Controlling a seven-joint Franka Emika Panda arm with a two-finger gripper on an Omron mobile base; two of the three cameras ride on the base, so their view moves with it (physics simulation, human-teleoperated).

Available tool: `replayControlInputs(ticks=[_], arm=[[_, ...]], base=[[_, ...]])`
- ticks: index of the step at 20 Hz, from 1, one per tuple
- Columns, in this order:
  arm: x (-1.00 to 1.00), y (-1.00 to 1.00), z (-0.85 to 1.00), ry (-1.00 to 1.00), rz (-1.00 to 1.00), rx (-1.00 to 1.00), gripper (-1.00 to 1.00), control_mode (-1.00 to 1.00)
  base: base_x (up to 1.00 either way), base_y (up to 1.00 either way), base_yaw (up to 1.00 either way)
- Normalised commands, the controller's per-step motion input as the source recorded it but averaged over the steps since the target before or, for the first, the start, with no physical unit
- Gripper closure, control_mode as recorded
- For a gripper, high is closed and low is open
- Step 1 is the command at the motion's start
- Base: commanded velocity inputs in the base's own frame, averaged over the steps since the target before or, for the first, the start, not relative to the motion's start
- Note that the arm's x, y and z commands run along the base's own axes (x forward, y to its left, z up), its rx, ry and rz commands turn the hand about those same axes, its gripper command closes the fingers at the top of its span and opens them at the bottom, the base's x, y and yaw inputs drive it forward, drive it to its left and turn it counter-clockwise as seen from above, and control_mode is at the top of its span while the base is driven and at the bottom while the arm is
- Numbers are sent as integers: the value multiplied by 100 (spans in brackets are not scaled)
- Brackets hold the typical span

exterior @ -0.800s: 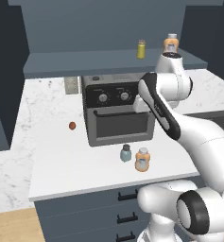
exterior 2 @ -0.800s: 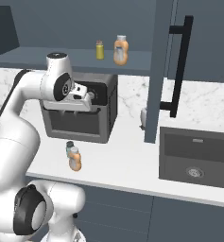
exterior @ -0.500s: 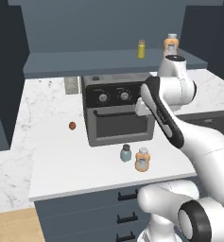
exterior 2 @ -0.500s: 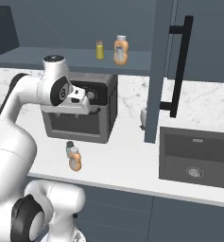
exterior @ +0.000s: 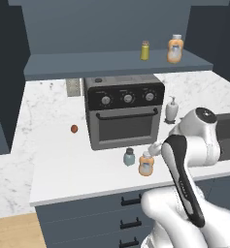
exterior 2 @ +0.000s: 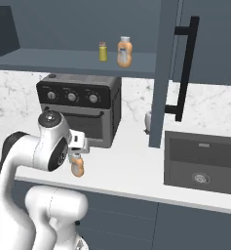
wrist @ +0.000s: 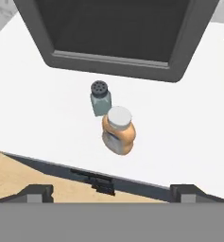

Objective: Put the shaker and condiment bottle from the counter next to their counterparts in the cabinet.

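Directly under the open jaws: condiment bottle [wrist: 118, 134], close beside shaker [wrist: 100, 98].

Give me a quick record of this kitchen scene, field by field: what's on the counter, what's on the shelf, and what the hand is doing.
Counter items: blue-grey shaker and orange bottle, side by side in front of the toaster oven
Shelf items: yellow-green shaker beside an orange bottle on the cabinet shelf
Hand: open, above the counter bottle, holding nothing
Other: soap dispenser, sink
Task state: neither counter item moved yet
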Motion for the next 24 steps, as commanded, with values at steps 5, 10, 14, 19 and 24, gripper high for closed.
replayControlInputs(ticks=[5,10,14,19,24], arm=[[-10,1,-54,-17,16,1,-100,-100],[0,-1,-64,-4,10,0,-100,-100],[1,0,-100,-21,9,0,-100,-100],[0,-1,-71,-14,12,6,-100,-100],[3,-12,-66,-14,16,12,-100,-100]], base=[[0,0,0],[0,0,0],[0,0,0],[0,0,0],[0,0,0]])
